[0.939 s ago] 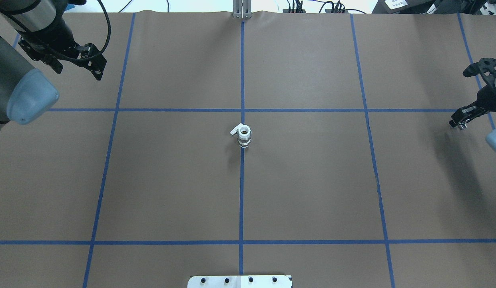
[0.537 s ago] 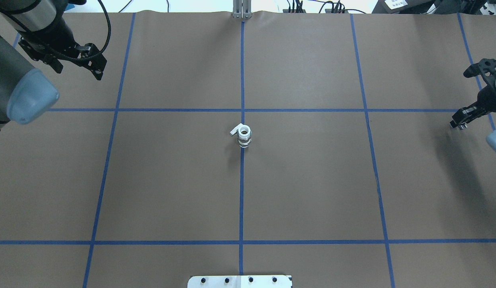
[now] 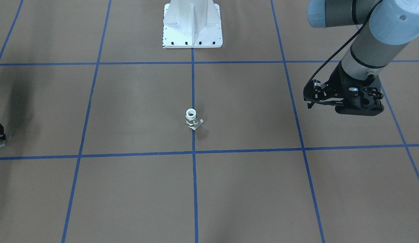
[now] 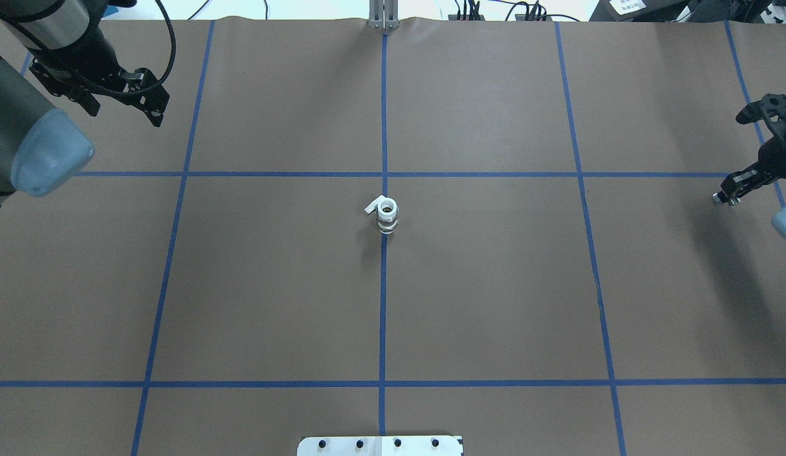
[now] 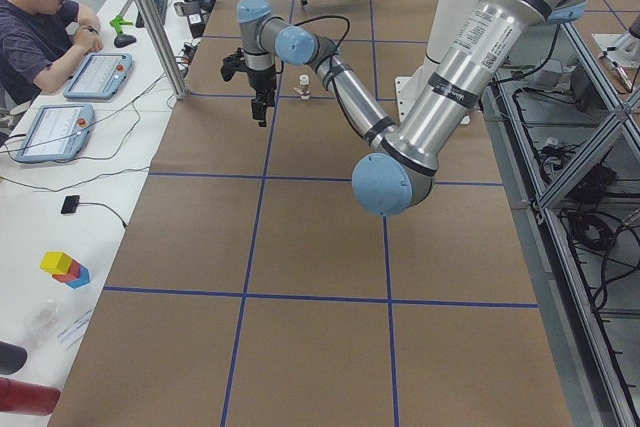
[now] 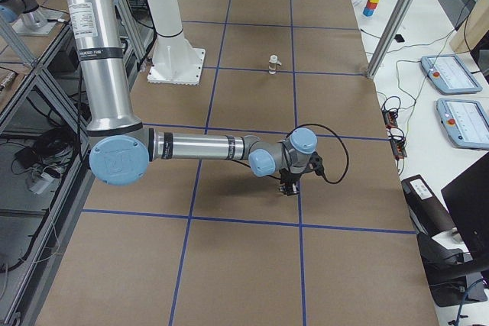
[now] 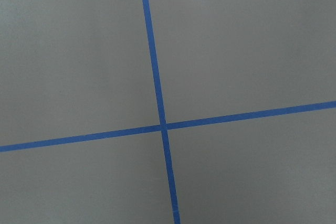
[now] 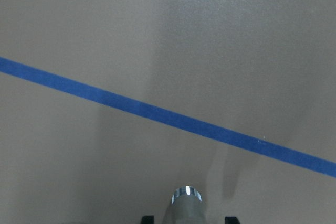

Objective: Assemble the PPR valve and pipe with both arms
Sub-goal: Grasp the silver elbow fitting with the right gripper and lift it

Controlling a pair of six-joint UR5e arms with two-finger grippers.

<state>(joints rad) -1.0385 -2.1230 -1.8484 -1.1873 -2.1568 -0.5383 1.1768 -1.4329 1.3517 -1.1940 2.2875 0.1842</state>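
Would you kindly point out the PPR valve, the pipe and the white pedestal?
PPR valve [image 4: 387, 220]: overhead view, chrome middle.
pipe [image 8: 186, 206]: right wrist view, its body.
white pedestal [image 3: 209, 37]: front-facing view, base plate.

You're working in a robotics lab: robot arms [image 5: 440, 97] reach over a big table [image 5: 310, 237] covered in brown sheet and gridded with blue tape lines [image 4: 383, 304], a white bolted pedestal [image 3: 192, 23] stands on it, and beside the table a colleague [image 5: 35, 22] sits at a bench [image 5: 60, 177] with touch-screen controllers [image 5: 95, 75], cables [image 5: 595, 282] trailing on its other side.
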